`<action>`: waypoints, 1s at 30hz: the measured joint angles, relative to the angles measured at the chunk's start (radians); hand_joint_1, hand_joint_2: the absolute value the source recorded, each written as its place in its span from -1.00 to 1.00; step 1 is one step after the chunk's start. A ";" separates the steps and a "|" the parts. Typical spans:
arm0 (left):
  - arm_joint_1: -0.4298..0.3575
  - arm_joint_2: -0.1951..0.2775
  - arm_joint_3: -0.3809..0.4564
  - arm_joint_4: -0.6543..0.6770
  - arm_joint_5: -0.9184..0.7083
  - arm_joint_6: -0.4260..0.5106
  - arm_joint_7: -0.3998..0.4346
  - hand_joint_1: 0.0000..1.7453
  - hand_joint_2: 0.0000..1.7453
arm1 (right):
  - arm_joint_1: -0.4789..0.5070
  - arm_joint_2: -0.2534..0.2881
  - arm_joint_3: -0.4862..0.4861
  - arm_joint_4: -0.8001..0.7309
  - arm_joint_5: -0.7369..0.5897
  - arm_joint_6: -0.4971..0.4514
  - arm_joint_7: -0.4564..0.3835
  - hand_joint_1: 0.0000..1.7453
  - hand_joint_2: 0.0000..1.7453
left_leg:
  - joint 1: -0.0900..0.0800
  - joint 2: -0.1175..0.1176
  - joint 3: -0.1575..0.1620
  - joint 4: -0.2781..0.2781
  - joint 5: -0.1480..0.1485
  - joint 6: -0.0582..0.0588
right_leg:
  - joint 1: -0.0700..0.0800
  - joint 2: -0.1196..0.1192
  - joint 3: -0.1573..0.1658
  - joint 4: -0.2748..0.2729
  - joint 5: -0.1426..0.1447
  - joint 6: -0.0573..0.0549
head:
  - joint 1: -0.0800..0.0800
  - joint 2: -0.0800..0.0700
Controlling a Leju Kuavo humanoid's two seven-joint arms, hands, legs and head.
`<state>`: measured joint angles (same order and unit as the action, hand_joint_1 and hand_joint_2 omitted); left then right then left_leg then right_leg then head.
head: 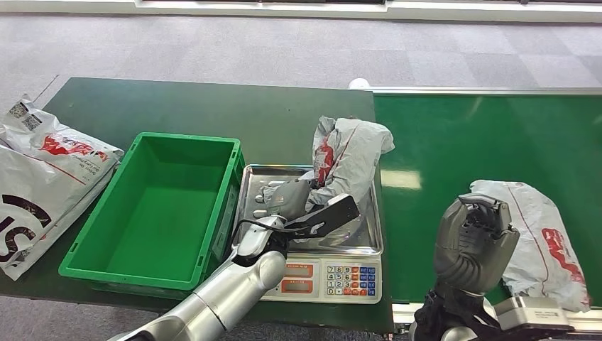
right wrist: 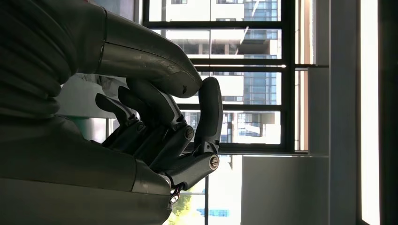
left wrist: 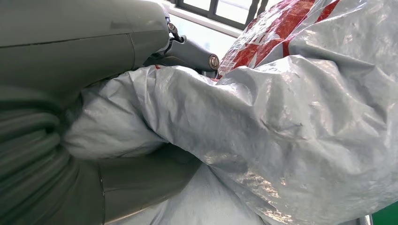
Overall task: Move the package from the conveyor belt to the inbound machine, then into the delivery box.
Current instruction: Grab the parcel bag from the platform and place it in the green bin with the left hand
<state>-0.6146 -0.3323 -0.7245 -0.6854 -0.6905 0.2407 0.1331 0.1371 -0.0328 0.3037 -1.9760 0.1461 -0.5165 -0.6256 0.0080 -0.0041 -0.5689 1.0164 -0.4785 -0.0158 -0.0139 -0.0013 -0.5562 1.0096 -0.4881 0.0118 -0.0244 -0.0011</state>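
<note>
Currently the package (head: 348, 158) is gripped by the left hand (head: 285, 199) over the scale (head: 312, 238), the right hand (head: 474, 234) is curled shut on nothing, and transfer into the green box (head: 160, 206) is judged outstanding.

From the head view I get even, bright overhead light with soft shadows; a pale glare patch sits on the conveyor belt (head: 490, 153) at center right, and the steel scale tray (head: 250, 186) reflects light. Focus is sharp throughout. My left wrist view is close and slightly soft, the package (left wrist: 281, 131) showing crinkled highlights. In my right wrist view, windows (right wrist: 244, 70) backlight strongly, so the right hand (right wrist: 164, 126) reads as a dark silhouette, with blown-out white at right.
</note>
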 joint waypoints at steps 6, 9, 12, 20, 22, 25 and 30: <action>0.000 0.000 0.000 0.000 0.000 0.000 0.000 1.00 1.00 | 0.000 0.000 0.000 0.000 0.000 0.000 0.000 1.00 1.00 | 0.000 0.000 0.000 0.000 0.000 0.000 | 0.000 0.000 0.000 0.000 0.000 0.000 | 0.000 0.000; 0.000 0.000 0.000 0.000 0.000 0.000 0.000 1.00 1.00 | 0.000 0.000 0.000 0.000 0.000 0.000 0.000 1.00 1.00 | 0.000 0.000 0.000 0.000 0.000 0.000 | 0.000 0.000 0.000 0.000 0.000 0.000 | 0.000 0.000; 0.000 0.000 0.000 0.000 0.000 0.000 0.000 1.00 1.00 | 0.000 0.000 0.000 0.000 0.000 0.000 0.000 1.00 1.00 | 0.000 0.000 0.000 0.000 0.000 0.000 | 0.000 0.000 0.000 0.000 0.000 0.000 | 0.000 0.000; 0.000 0.000 0.000 0.000 0.000 0.000 0.000 1.00 1.00 | 0.000 0.000 0.000 0.000 0.000 0.000 0.000 0.11 1.00 | 0.000 0.000 0.000 0.000 0.000 0.000 | 0.000 0.000 0.000 0.000 0.000 0.000 | 0.000 0.000; 0.000 0.000 0.000 0.000 0.000 0.000 0.000 1.00 1.00 | 0.000 0.000 0.000 0.000 0.000 0.000 0.000 -0.89 1.00 | 0.000 0.000 0.000 0.000 0.000 0.000 | 0.000 0.000 0.000 0.000 0.000 0.000 | 0.000 0.000; 0.000 0.000 0.000 0.000 0.000 0.000 0.000 1.00 1.00 | 0.000 0.000 0.000 0.000 0.000 0.000 0.000 -1.00 1.00 | 0.000 0.000 0.000 0.000 0.000 0.000 | 0.000 0.000 0.000 0.000 0.000 0.000 | 0.000 0.000; 0.000 0.000 0.000 0.000 0.000 0.000 0.000 1.00 1.00 | 0.000 0.000 0.000 0.000 0.000 0.000 0.000 -1.00 1.00 | 0.000 0.000 0.000 0.000 0.000 0.000 | 0.000 0.000 0.000 0.000 0.000 0.000 | 0.000 0.000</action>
<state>-0.6146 -0.3323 -0.7246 -0.6855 -0.6905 0.2407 0.1331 0.1371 -0.0328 0.3037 -1.9760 0.1461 -0.5165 -0.6256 0.0080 -0.0041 -0.5689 1.0165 -0.4785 -0.0158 -0.0139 -0.0013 -0.5562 1.0096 -0.4881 0.0118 -0.0244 -0.0011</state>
